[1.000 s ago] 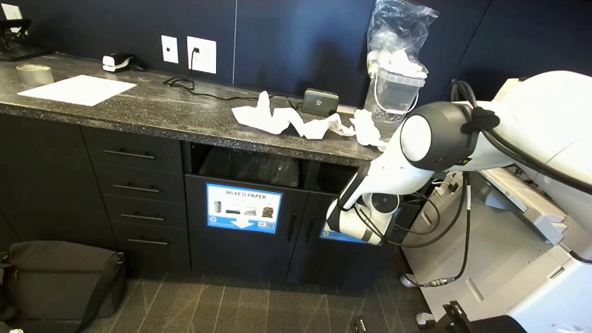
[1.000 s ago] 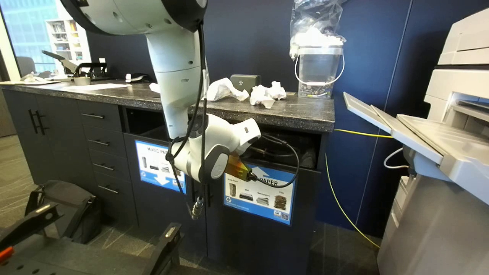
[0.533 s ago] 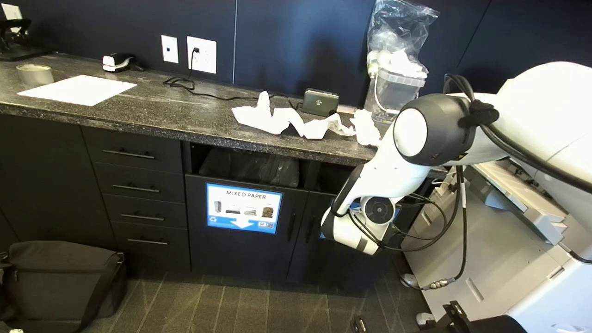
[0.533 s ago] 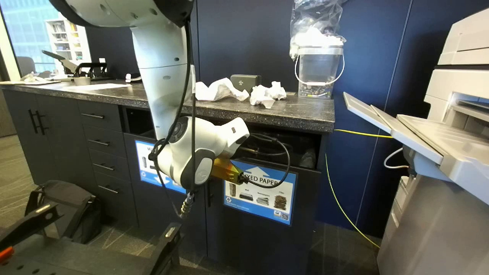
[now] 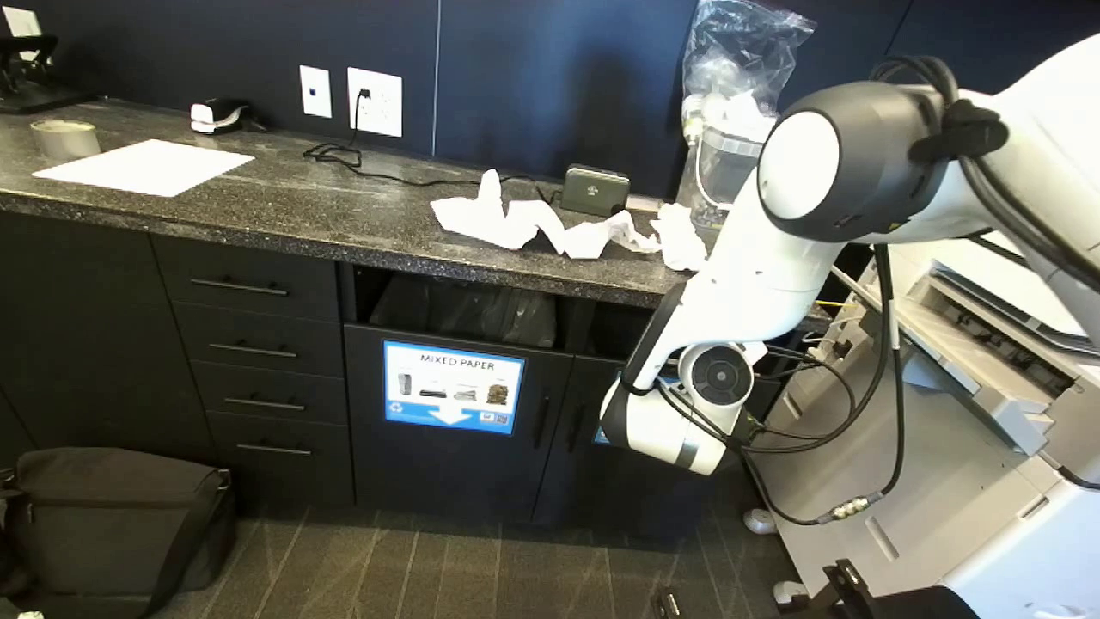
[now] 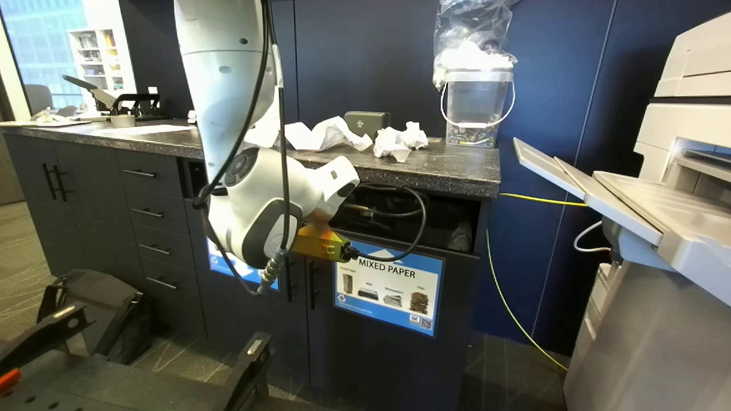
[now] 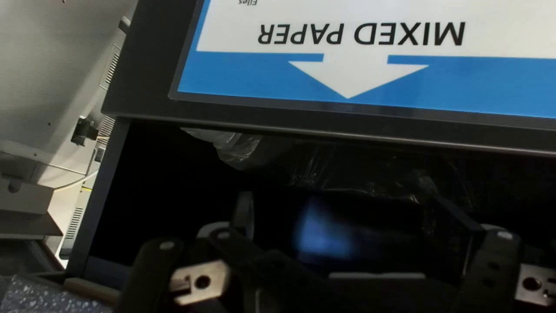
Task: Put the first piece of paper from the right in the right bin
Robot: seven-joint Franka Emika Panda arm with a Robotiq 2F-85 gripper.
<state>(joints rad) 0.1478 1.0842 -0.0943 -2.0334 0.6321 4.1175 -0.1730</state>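
Note:
Several crumpled white papers lie in a row on the dark counter. The rightmost paper [image 5: 679, 239] is partly beside the arm in an exterior view; it also shows as a crumpled ball [image 6: 400, 141]. A longer folded paper [image 6: 330, 135] lies left of it. The right bin is the cabinet opening above a "MIXED PAPER" sign [image 6: 391, 285]; its front edge [image 7: 330, 130] shows in the wrist view. My gripper [image 7: 350, 217] is open at the dark opening, with no paper seen between its fingers. A clear liner [image 7: 236, 148] hangs inside. The fingers are hidden in both exterior views.
The countertop edge [image 6: 434, 178] runs just above the bin opening. A bucket [image 6: 478, 108] with a plastic bag and a small dark box [image 5: 595, 189] stand at the back. A printer [image 6: 628, 188] stands at the right. A flat sheet [image 5: 146, 166] lies at the counter's far left.
The hand has moved left and slightly up in an exterior view, showing more of the bin opening and sign. The elbow has risen. The papers on the counter have not visibly moved.

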